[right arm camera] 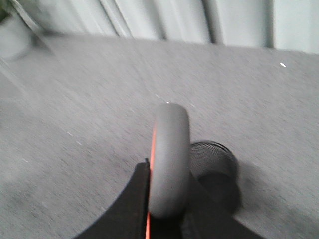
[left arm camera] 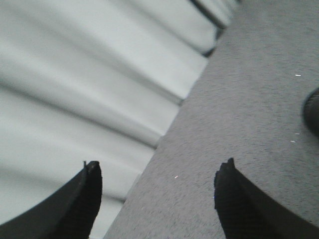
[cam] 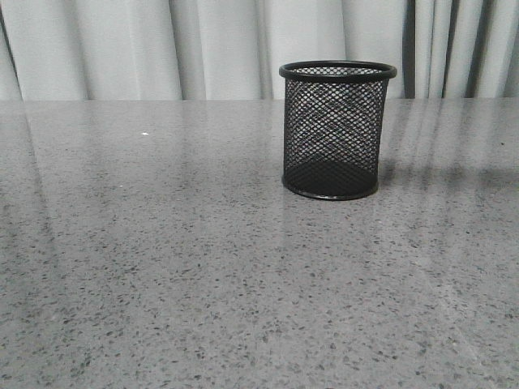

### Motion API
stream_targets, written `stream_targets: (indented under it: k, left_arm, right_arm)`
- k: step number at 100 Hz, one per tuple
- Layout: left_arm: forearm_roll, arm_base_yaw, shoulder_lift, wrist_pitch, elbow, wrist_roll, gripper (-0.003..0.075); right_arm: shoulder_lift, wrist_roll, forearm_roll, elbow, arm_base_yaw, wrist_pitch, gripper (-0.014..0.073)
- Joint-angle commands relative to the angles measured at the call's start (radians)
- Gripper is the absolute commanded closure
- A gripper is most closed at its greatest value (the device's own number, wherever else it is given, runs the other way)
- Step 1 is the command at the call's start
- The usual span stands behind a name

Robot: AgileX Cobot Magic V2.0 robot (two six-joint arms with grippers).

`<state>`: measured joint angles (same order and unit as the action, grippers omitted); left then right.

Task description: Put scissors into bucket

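Note:
The bucket (cam: 334, 130), a black wire-mesh cup, stands upright right of the table's middle and looks empty in the front view. In the right wrist view my right gripper (right arm camera: 167, 191) is shut on the scissors (right arm camera: 169, 159), whose grey handle with an orange lining sticks up between the fingers; the blades are hidden. The bucket (right arm camera: 214, 162) shows there just beyond the handle, lower down. My left gripper (left arm camera: 157, 174) is open and empty above the table near the curtain. A dark rounded edge at that view's side (left arm camera: 313, 117) may be the bucket. Neither gripper shows in the front view.
The grey speckled table (cam: 162, 267) runs back to a pale curtain (cam: 122, 49). A plant pot (right arm camera: 12, 30) shows blurred at the far corner in the right wrist view.

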<state>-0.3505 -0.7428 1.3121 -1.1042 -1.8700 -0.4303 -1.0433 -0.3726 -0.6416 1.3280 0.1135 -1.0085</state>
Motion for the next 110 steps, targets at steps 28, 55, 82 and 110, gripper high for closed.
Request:
stream_targets:
  k: [28, 55, 82, 110]
  left_arm:
    - [0.082, 0.213, -0.145, 0.062, -0.031, 0.018, 0.0283]
    - [0.084, 0.220, -0.155, 0.052, -0.031, 0.018, 0.0283]
    - [0.084, 0.220, -0.153, 0.049, -0.031, 0.018, 0.0283]
    - [0.084, 0.220, -0.153, 0.047, -0.029, 0.018, 0.0283]
  right_arm:
    - [-0.223, 0.104, 0.131, 0.276, -0.001, -0.260, 0.0638]
    - [-0.302, 0.104, 0.134, 0.276, 0.017, -0.269, 0.0638]
    - [-0.389, 0.102, 0.191, 0.276, 0.090, -0.264, 0.0638]
    - [-0.443, 0.102, 0.226, 0.276, 0.115, -0.202, 0.0638]
